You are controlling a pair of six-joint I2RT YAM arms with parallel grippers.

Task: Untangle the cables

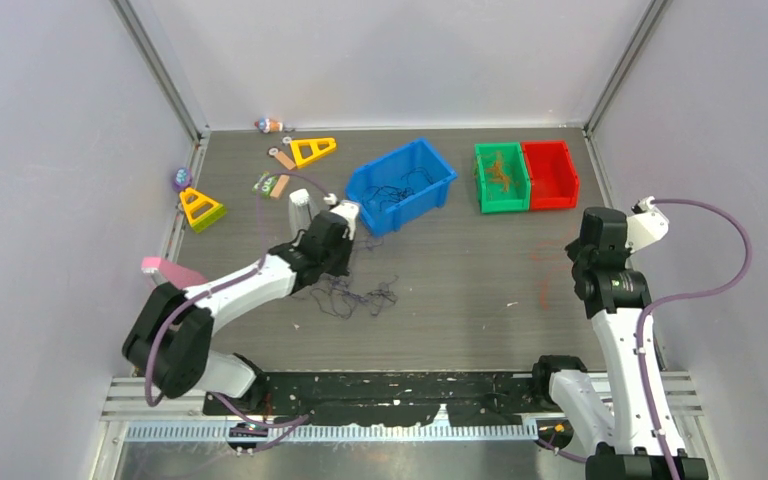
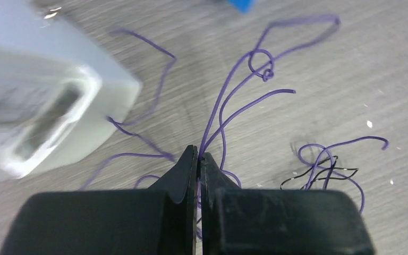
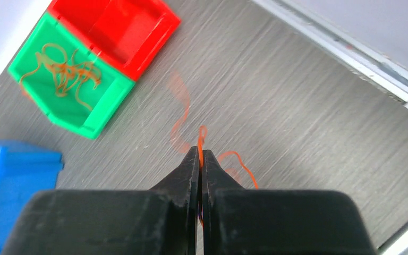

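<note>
A loose clump of purple and black cables (image 1: 355, 295) lies on the table in front of the left arm. My left gripper (image 1: 343, 243) is shut on a purple strand (image 2: 228, 101) that runs up from the closed tips (image 2: 198, 154) to a small knot (image 2: 265, 71). A black strand (image 2: 329, 172) is tangled with purple loops to the right. My right gripper (image 1: 588, 262) is shut on an orange-red strand (image 3: 202, 133), which pokes out above its tips (image 3: 200, 151) and curls down to the table at the right.
A blue bin (image 1: 390, 160) holds dark strands. A green bin (image 1: 480, 180) holds orange wires (image 3: 64, 69), and a red bin (image 1: 550, 175) stands beside it. A white block (image 2: 42, 117) stands left of the left gripper. Yellow triangles (image 1: 312, 150) (image 1: 200, 208) lie at the back left.
</note>
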